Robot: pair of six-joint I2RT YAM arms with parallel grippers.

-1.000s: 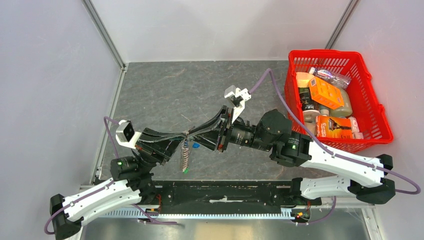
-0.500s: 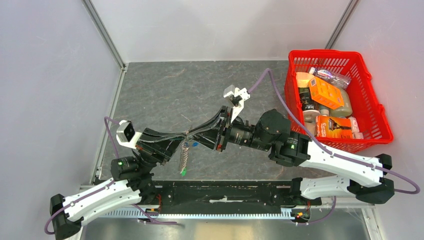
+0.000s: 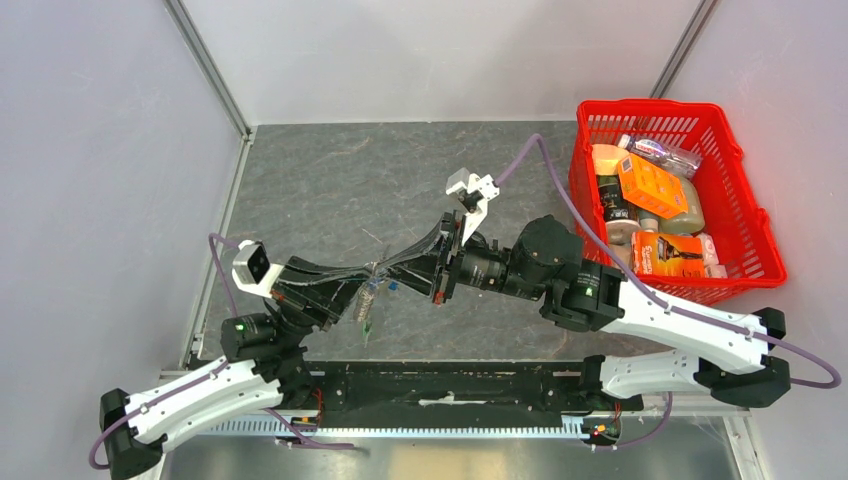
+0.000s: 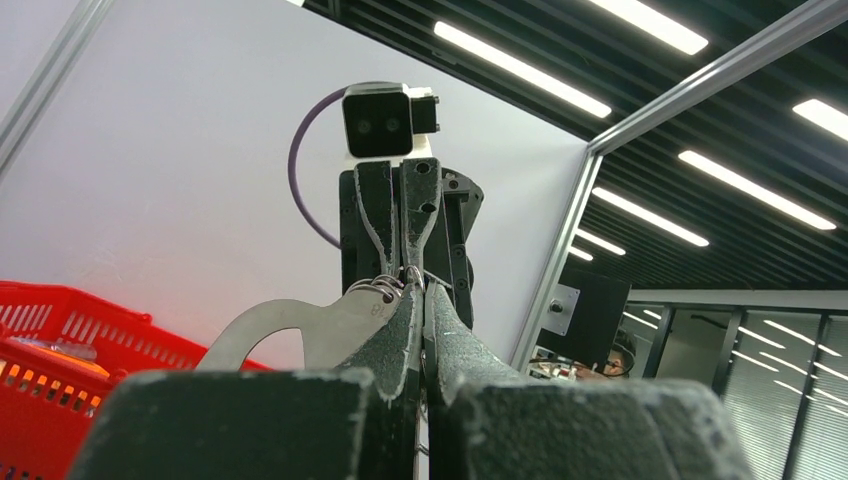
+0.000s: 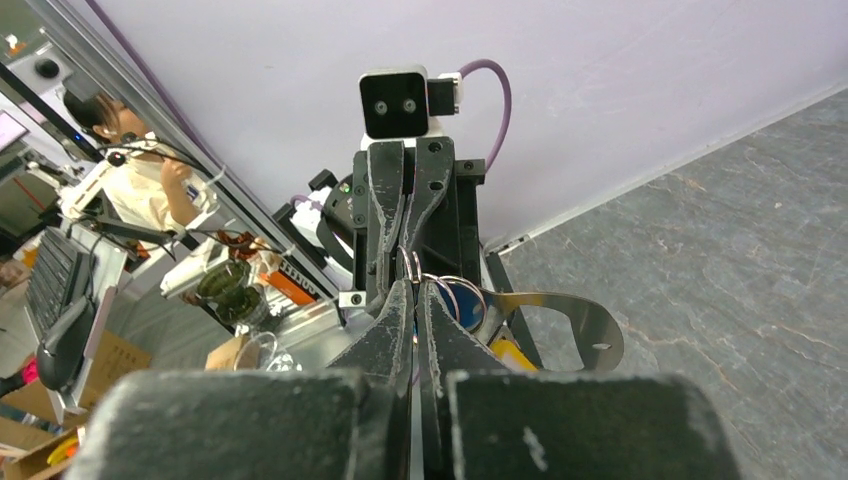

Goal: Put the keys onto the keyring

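Right wrist shows my left tool [image 5: 408, 250] clamped on the keyring [image 5: 565, 322], my right tool [image 5: 417, 290] pinched fully shut against it.

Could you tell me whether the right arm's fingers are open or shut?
Shut: in the right wrist view the fingers meet with no gap between them.

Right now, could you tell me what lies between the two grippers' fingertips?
Small silver rings beside the keyring sit between the left gripper and right gripper, which meet tip to tip; both wrist views show it.
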